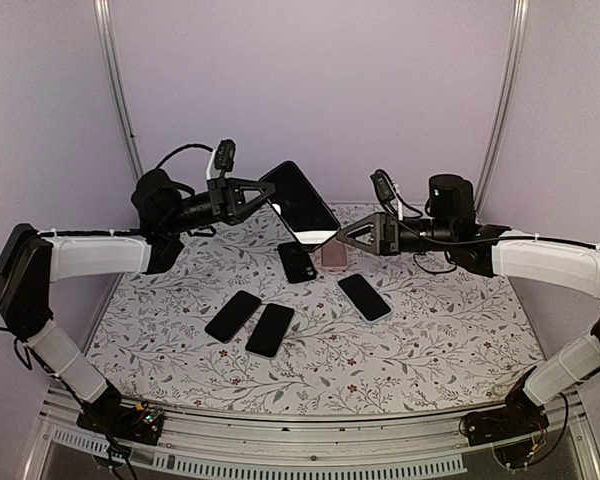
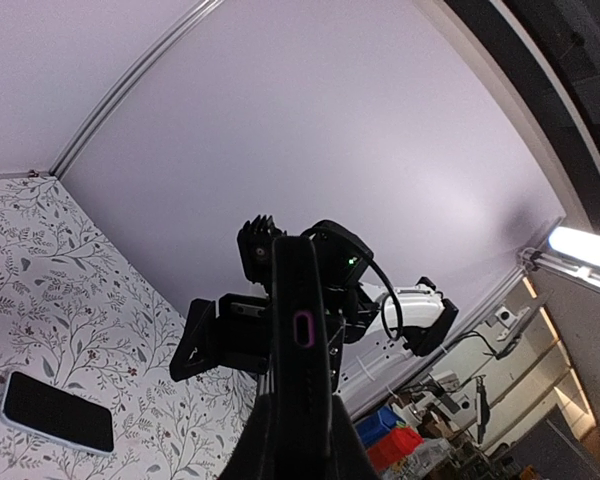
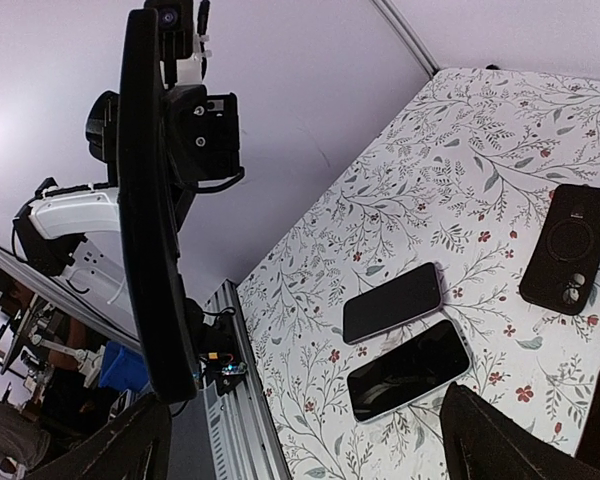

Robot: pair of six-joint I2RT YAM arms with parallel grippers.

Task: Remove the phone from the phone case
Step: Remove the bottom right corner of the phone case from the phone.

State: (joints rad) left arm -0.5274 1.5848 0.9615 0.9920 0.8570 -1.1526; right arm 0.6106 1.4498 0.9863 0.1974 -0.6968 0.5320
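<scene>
- Phone [image 1: 302, 200]: held tilted in the air, above the far edge of the counter [image 1: 430, 340].
- Left hand [image 1: 268, 192]: clamped on the phone's edge.
- Right hand [image 1: 342, 238]: fingers wide, just beside the phone's lower corner.
- Spare phones [image 1: 269, 330]: four, flat, mid-counter.

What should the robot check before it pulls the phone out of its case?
1. Grip: left gripper shut on the big black cased phone: ok.
2. Lift: phone held up off the flowery tablecloth: ok.
3. Helper: right gripper open: ok.
4. Aim: phone lined up between the right jaws: not ok, it sits off to one side.
5. Case edge loosened: cannot tell.
</scene>
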